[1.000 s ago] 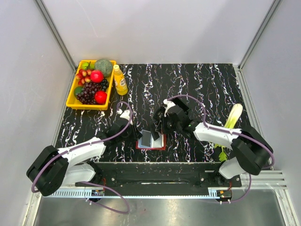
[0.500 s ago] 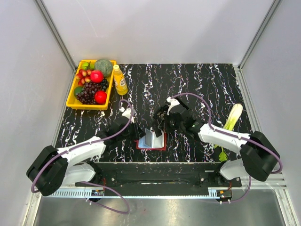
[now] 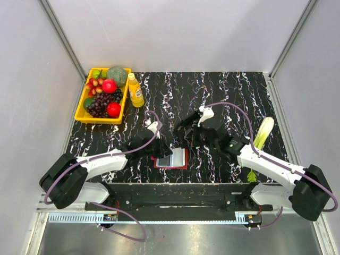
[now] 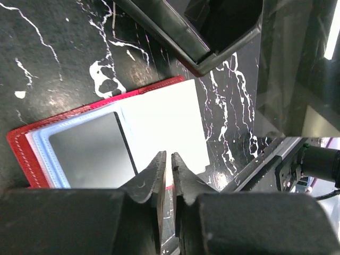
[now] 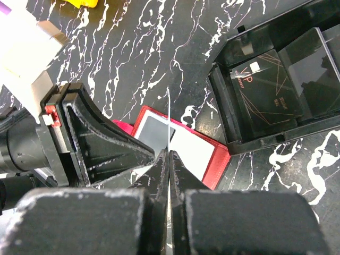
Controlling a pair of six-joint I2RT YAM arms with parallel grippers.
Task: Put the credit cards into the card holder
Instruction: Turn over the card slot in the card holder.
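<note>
While my right claw [image 5: 167,155] clamps one credit card [image 5: 168,119] edge-on near the open card holder [image 5: 218,164], left claw [image 4: 169,159] narrowed to a slit over it, black tray [image 5: 265,90] alongside on worktop [image 5: 159,48].

The left gripper [image 4: 169,159] and right gripper [image 5: 168,154] crowd each other over the open card holder [image 3: 171,159]. The left's closed fingers sit just beside the right, which pinches a credit card [image 5: 168,117] edge-on above the panels, so the gap between them is narrow. A black tray [image 4: 164,29] stands just past the holder's far corner, with only a thin strip of table between. Behind it the marbled table [image 3: 239,95] runs bare to the far edge. A yellow fruit basket [image 3: 79,106] and a bottle [image 3: 136,91] fill the far left corner. A leafy vegetable [image 3: 263,133] lies along the right side.
</note>
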